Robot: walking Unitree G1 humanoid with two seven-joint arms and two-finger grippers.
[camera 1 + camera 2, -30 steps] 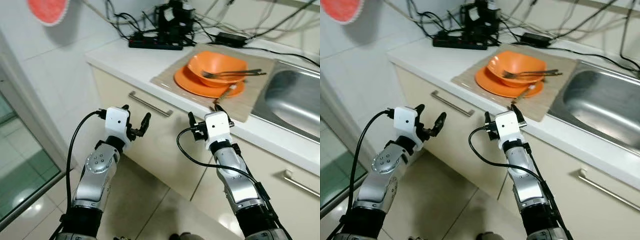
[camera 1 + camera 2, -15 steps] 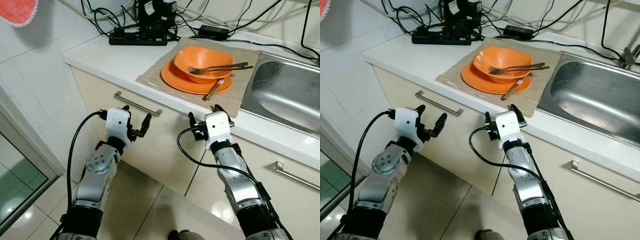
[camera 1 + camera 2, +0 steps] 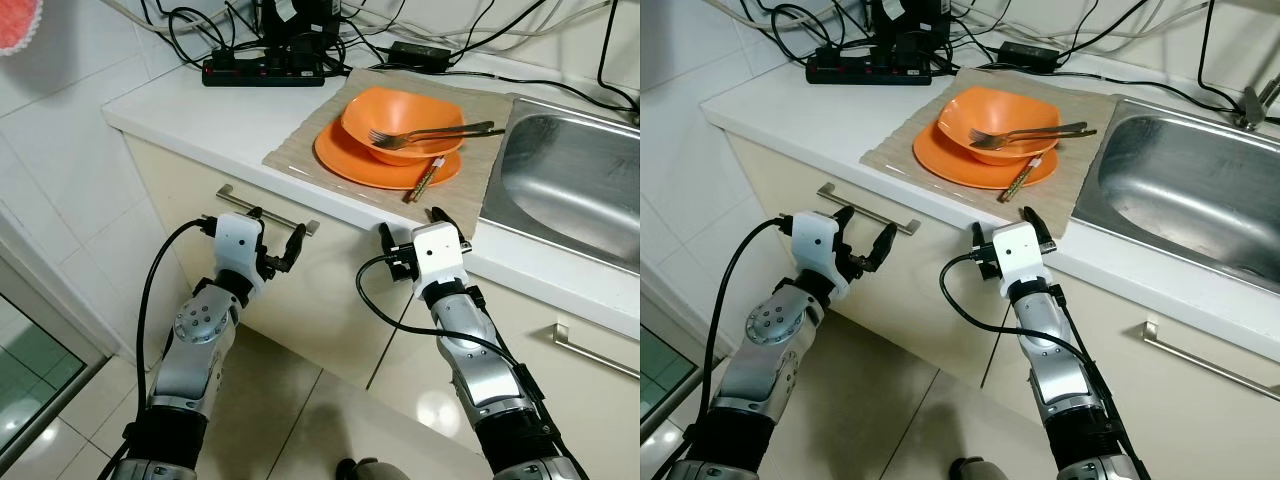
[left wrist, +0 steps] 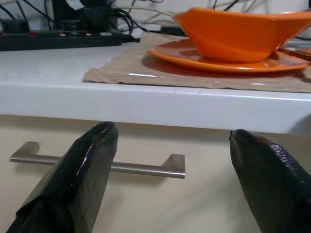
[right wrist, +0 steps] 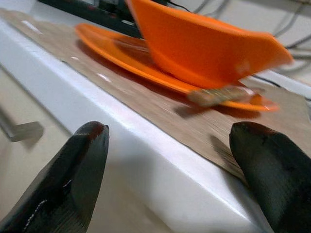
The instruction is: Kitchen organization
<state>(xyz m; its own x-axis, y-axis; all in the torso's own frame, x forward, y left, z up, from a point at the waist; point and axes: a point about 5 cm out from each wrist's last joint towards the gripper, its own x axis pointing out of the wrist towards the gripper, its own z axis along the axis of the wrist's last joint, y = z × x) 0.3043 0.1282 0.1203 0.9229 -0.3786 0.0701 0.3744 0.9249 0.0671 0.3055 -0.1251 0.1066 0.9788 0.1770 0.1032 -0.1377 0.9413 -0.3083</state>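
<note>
Dishes sit ready on the white tabletop (image 3: 200,105): an orange square bowl (image 3: 402,122) holding two metal forks (image 3: 430,131), stacked on a round orange plate (image 3: 345,160) at 12 o'clock. The left gripper (image 3: 273,235) and right gripper (image 3: 412,228) wait below the edge, jaws wide open and empty, likely to reach up.

One bowl (image 3: 403,124), one plate (image 3: 345,160), two forks (image 3: 430,133).

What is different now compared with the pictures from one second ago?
The camera has moved nearer to the counter, so the whole scene sits higher and closer in the picture. Nothing on it moved: the orange bowl still sits on the orange plate with the forks across it. The left gripper and right gripper stay open and empty below the counter edge.
</note>
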